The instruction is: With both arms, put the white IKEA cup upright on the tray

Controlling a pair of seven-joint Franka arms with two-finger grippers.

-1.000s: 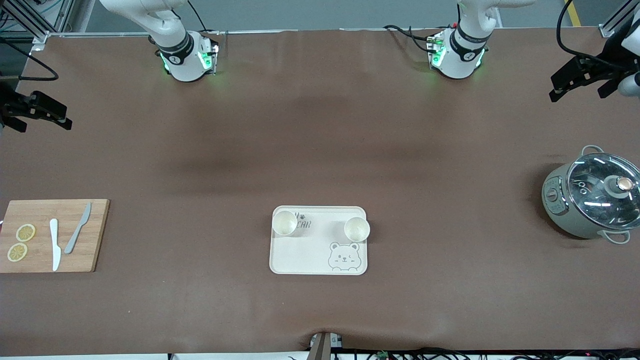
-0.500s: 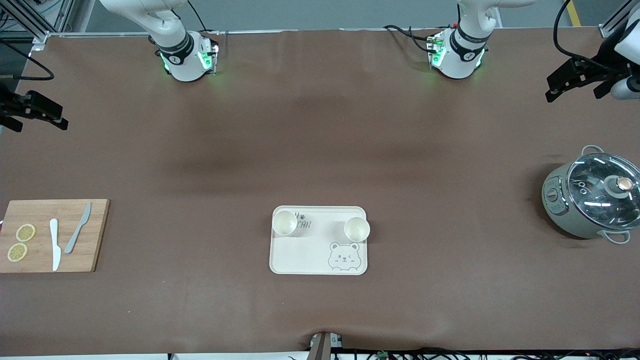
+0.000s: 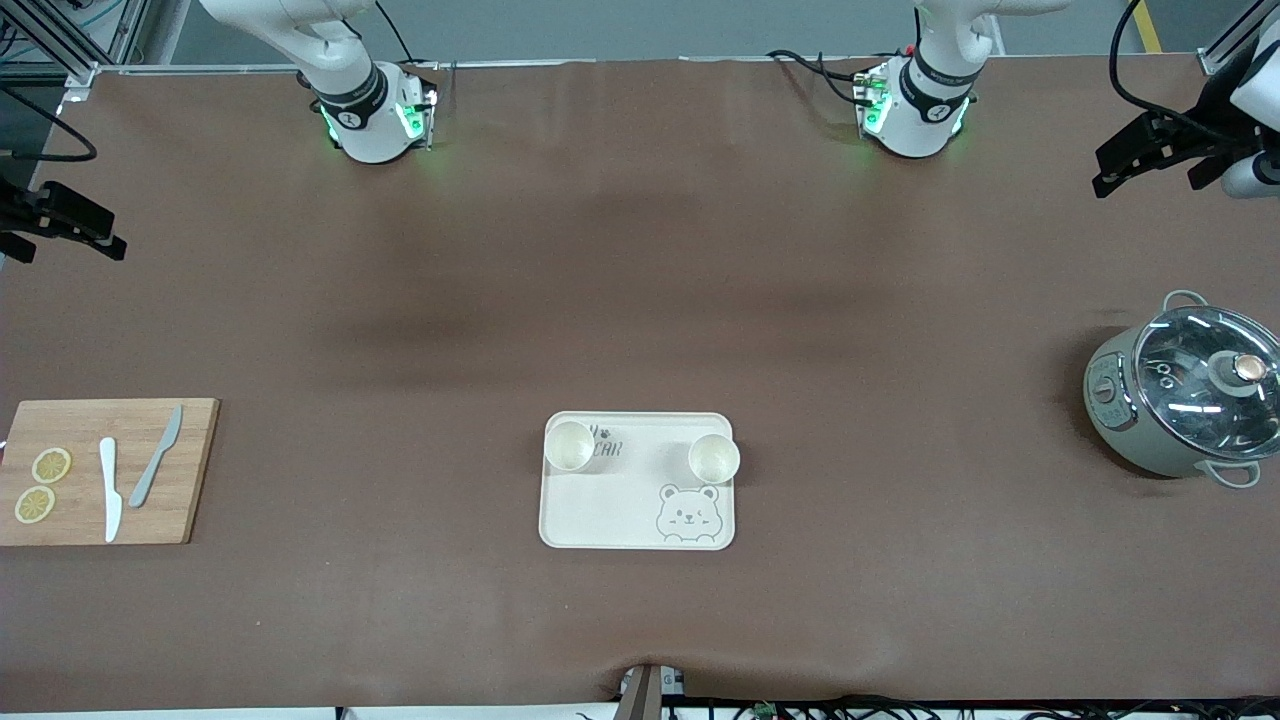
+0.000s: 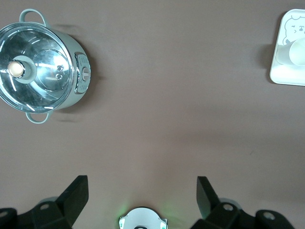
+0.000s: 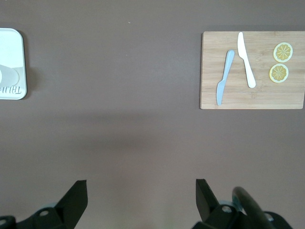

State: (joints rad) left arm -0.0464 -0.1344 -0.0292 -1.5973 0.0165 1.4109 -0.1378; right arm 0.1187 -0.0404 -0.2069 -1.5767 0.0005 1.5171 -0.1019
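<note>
The cream tray [image 3: 600,510] with the bear drawing lies in the middle of the table, near the front camera. Two white cups stand upright on it: one [image 3: 569,445] toward the right arm's end, one [image 3: 714,457] toward the left arm's end. My left gripper [image 3: 1147,185] is open and empty, up in the air over the table's edge at the left arm's end. My right gripper [image 3: 70,250] is open and empty over the table's edge at the right arm's end. The left wrist view shows the tray's edge [image 4: 286,76] and one cup [image 4: 296,51]. The right wrist view shows the tray's edge [image 5: 12,45].
A grey-green pot [image 3: 1185,400] with a glass lid stands at the left arm's end and shows in the left wrist view [image 4: 40,71]. A wooden cutting board [image 3: 190,470] with two knives and two lemon slices lies at the right arm's end and shows in the right wrist view [image 5: 252,95].
My right gripper has drifted a little outward, toward its own end of the table. The cups and the tray have not moved.
</note>
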